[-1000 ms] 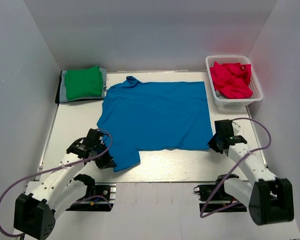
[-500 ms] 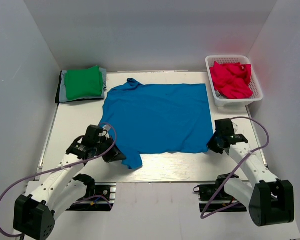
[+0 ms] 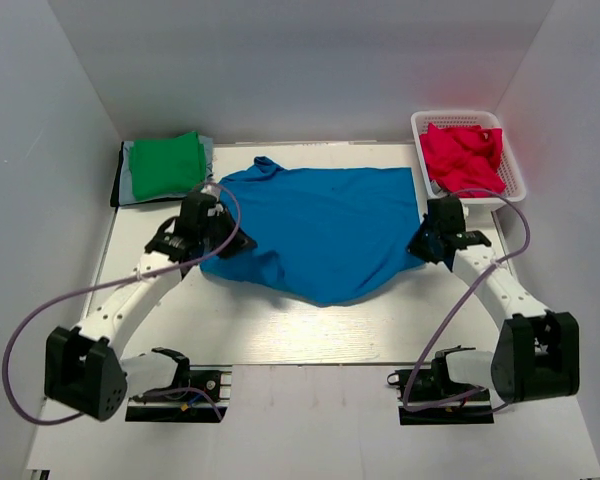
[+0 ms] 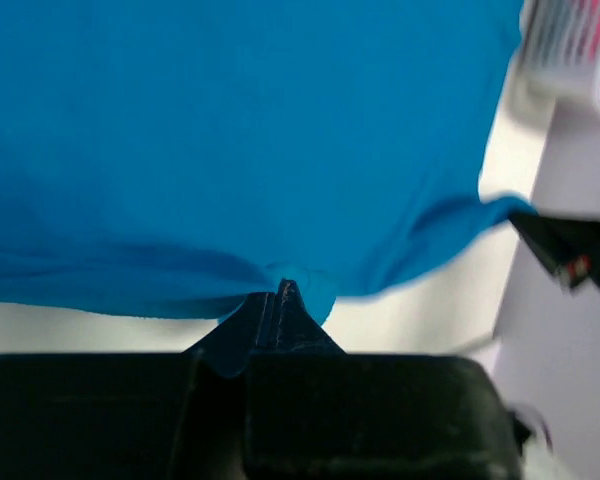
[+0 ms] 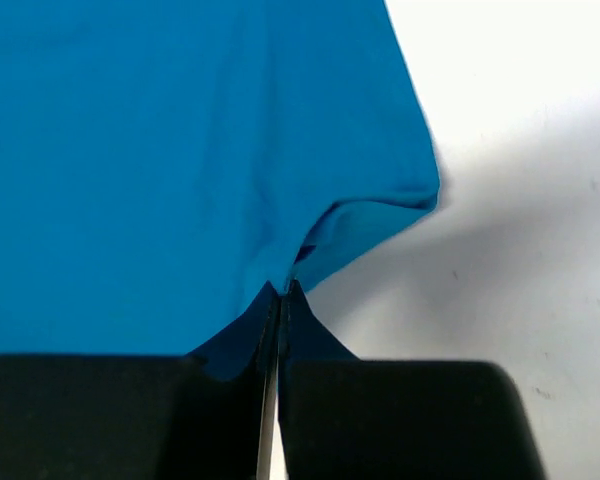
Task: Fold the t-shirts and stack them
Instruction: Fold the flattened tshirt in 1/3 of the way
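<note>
A blue shirt [image 3: 315,235] lies spread on the worktop [image 3: 280,335], its near hem raised and sagging between two arms. The left end effector [image 3: 223,243] is clenched on its left edge, the right end effector [image 3: 421,247] on its right edge. A folded green shirt [image 3: 167,165] sits far left. Crimson shirts [image 3: 462,158] wait in a basket [image 3: 514,170] far right, so most folding likely remains. Bare worktop lies nearest the arms; the basket crowds the right arm.

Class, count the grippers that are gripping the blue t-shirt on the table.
2. The left gripper is shut on the blue t-shirt at its left side, and the right gripper is shut on its right side. Neither is hidden.
</note>
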Motion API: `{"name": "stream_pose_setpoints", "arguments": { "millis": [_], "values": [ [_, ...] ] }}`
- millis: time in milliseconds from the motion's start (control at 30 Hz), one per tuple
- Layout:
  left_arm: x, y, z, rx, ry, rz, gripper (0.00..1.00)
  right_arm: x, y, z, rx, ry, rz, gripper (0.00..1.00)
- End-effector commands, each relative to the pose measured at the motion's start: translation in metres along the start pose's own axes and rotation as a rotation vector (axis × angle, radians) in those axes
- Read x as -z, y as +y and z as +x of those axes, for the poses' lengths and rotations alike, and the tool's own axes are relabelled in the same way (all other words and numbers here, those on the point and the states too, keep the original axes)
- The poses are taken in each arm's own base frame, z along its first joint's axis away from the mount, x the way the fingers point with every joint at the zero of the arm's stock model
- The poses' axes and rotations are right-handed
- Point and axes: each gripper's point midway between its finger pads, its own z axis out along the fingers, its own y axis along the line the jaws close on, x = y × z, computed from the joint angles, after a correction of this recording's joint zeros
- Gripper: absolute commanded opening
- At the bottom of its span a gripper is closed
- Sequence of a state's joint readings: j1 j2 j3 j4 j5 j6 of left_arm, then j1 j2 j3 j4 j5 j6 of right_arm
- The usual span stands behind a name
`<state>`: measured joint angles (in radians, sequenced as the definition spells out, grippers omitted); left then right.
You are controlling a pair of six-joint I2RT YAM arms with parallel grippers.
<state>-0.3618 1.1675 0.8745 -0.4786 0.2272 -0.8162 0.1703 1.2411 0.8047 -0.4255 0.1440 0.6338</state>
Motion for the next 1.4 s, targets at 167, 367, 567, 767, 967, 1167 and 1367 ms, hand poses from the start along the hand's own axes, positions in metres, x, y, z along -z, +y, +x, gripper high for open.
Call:
{"name": "stream_pose_setpoints", "arguments": {
  "millis": [167,367,567,767,967,1167,1367],
  "values": [
    [-0.029,0.025,-0.075,0.057,-0.173,-0.307,0.00,-0.002,0.034,-0.073,0.000,-0.148,-0.008,0.00],
    [-0.049,0.032,-0.112,0.057,-0.224,-0.385,0.00,-0.017,0.041,-0.096,0.004,-0.164,0.037,0.00],
    [-0.061,0.044,-0.132,0.078,-0.250,-0.431,0.00,-0.038,0.035,-0.109,-0.011,-0.161,0.109,0.00],
    [-0.060,0.059,-0.157,0.101,-0.334,-0.498,0.00,-0.053,0.032,-0.117,-0.028,-0.149,0.136,0.00],
    [-0.059,0.071,-0.173,0.144,-0.398,-0.517,0.00,-0.060,0.026,-0.126,-0.047,-0.164,0.174,0.00],
    [-0.078,0.070,-0.182,0.086,-0.398,-0.489,0.00,-0.072,0.031,-0.134,-0.041,-0.158,0.172,0.00],
    [-0.101,0.075,-0.202,0.059,-0.417,-0.533,0.52,-0.090,0.039,-0.144,-0.039,-0.137,0.174,0.28]
  ]
}}
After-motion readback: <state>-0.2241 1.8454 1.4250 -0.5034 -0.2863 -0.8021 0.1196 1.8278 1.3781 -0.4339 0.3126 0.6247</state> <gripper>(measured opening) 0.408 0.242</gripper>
